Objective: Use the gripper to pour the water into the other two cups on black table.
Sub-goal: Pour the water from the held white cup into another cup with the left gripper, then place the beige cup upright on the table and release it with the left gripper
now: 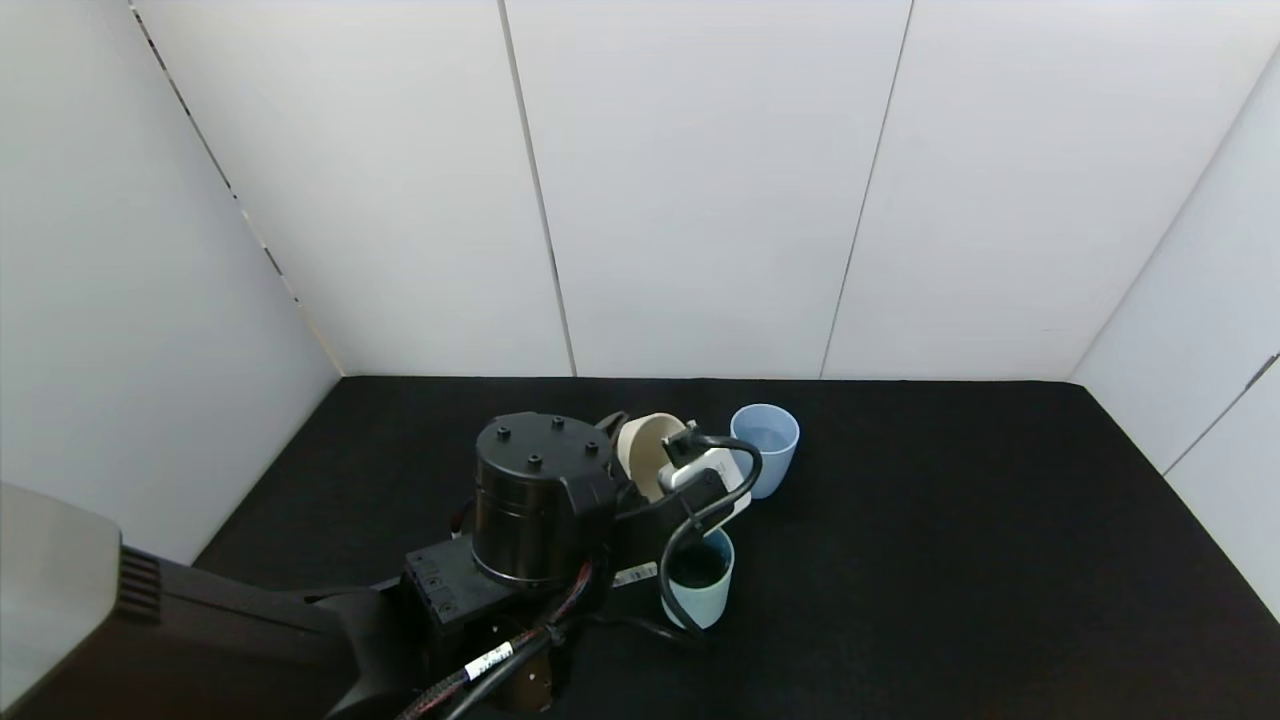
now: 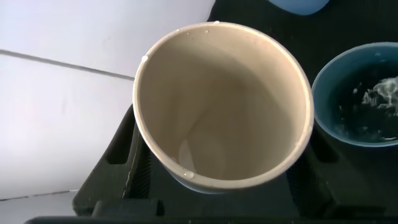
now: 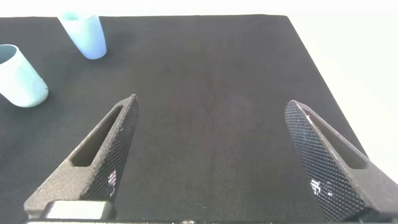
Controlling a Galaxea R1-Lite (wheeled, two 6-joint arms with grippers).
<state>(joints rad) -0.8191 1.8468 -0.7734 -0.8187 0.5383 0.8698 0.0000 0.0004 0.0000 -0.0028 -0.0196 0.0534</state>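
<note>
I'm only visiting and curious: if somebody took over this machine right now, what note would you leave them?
Left gripper: shut on the beige cup, held tilted above the teal cup.
Right gripper: open, idle, off to the side over bare black table.
Blue cup: upright, just behind.
Done: water in the teal cup; blue seems to hold some.
Left: a little remains in the beige cup; finish pouring, set it down.

Black table (image 1: 950, 560) looks matt and felt-like, a cloth nap; beige cup (image 2: 224, 106), blue cup (image 1: 765, 450) and teal cup (image 1: 700, 585) all smooth matt plastic; right gripper's fingers (image 3: 102, 155) show rough, pebbled black plastic; the water (image 2: 382, 93) glints wet
</note>
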